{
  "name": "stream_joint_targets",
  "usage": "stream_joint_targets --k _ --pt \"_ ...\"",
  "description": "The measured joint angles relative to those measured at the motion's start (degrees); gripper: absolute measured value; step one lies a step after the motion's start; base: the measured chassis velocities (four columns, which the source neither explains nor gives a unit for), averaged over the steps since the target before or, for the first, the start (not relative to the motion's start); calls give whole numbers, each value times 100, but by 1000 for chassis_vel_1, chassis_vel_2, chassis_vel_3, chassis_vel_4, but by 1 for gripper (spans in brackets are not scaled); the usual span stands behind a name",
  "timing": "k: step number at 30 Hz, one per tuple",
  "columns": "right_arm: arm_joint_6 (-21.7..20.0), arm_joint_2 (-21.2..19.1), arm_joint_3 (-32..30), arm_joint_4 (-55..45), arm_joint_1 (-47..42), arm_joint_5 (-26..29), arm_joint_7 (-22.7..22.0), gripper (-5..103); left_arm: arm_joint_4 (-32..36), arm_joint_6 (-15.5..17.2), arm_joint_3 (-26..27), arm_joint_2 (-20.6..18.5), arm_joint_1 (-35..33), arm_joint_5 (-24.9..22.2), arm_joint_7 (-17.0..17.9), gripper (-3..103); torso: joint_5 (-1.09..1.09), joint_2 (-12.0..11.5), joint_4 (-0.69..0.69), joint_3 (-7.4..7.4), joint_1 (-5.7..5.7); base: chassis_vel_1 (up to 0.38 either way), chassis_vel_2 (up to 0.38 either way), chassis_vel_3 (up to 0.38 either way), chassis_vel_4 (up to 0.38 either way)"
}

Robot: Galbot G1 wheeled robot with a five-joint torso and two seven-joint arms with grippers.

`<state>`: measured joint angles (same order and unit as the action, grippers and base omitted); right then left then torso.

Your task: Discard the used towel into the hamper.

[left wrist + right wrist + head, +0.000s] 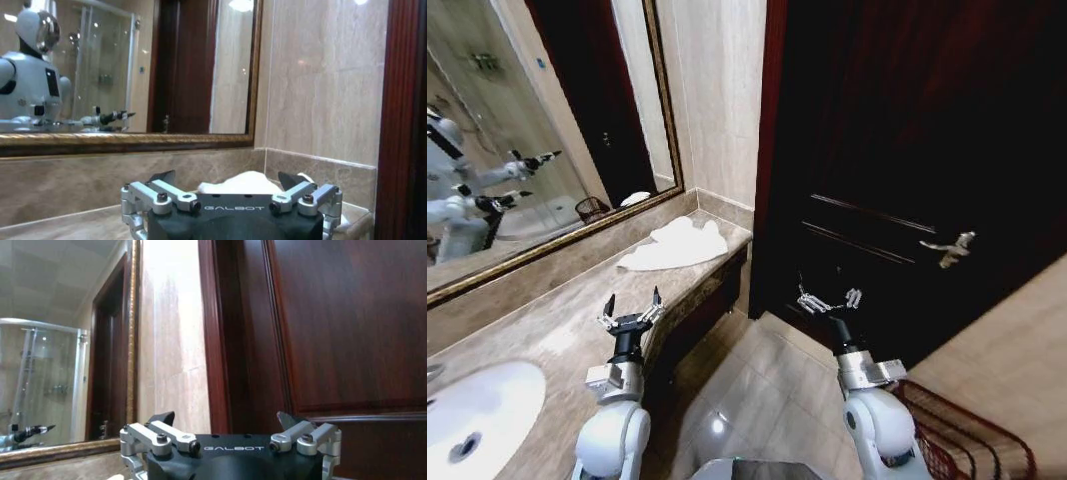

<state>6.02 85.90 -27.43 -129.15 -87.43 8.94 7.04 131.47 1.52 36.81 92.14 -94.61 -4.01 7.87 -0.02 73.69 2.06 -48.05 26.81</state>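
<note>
Hovering with fingers spread, left gripper (632, 305) nearer, white towel (677, 245) lying ahead along the counter (547, 335); right gripper (827, 297) waiting open too.

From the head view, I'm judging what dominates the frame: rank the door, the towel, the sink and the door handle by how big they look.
1. Door, by far the largest.
2. Sink, though the frame cuts it off; it lies nearer the camera.
3. Towel.
4. Door handle, smallest.
</note>
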Motion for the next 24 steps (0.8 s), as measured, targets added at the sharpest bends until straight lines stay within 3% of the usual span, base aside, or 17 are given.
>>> stream_joint_targets --k 4,10,17,24 --pt "-12 -41 28 -10 -10 -141 -359 100 -50 154 28 0 88 -28 83 100 1 1 3 0 0 -213 210 209 -224" --pt "-1 -91 8 6 -28 -188 -505 100 -214 281 61 0 261 -108 151 100 2 2 0 -1 0 -165 162 163 -163" --pt "-38 -125 12 -92 -129 -330 -765 100 -854 84 99 0 734 -347 332 100 1 1 1 -1 1 -73 84 60 -78" --pt "-142 -218 -26 -94 -109 -366 -797 100 -1238 564 65 0 1326 -619 351 100 2 3 2 0 -2 0 0 0 0"
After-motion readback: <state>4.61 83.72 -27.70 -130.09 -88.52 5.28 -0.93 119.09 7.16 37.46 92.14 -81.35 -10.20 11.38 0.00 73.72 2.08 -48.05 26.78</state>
